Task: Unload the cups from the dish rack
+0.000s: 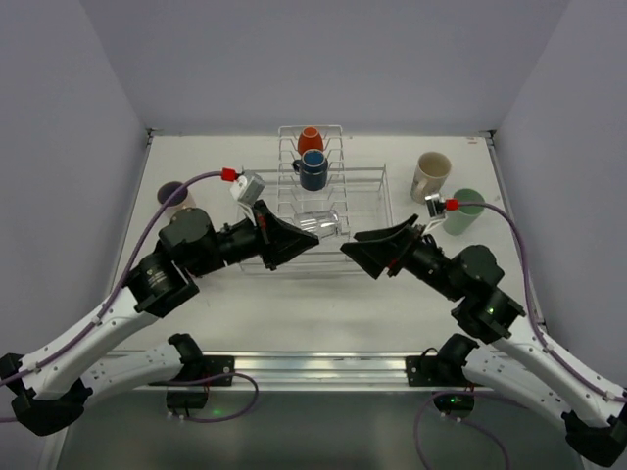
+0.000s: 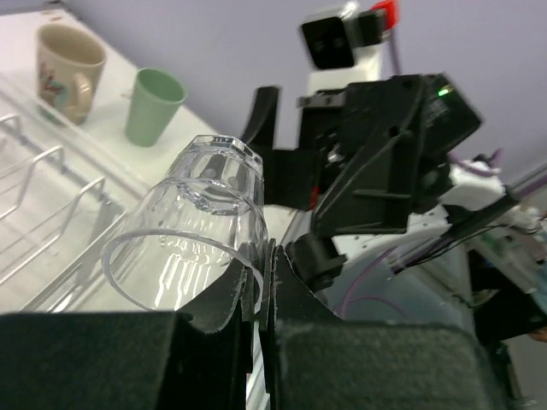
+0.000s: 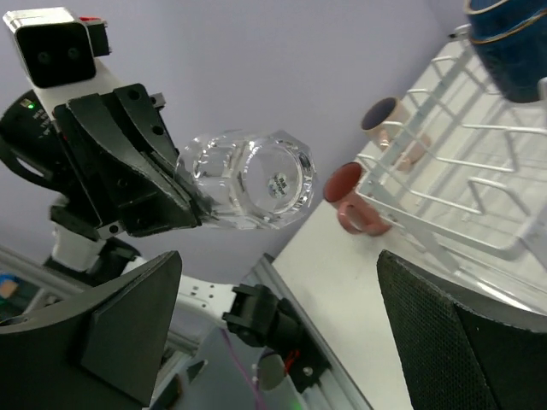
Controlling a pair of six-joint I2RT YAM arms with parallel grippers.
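White table (image 1: 313, 313), lavender walls | we see left gripper (image 1: 312, 238) pinching the rim of the clear glass (image 1: 323, 225), tipped sideways over the near edge of the dish rack (image 1: 377, 196) | right gripper (image 1: 351, 243) spread wide, facing the glass, apart | orange-red mug (image 1: 311, 139), dark-blue mug (image 1: 313, 169) in rack tines | cream mug (image 1: 431, 174), green tumbler (image 1: 463, 211) on table right of rack.
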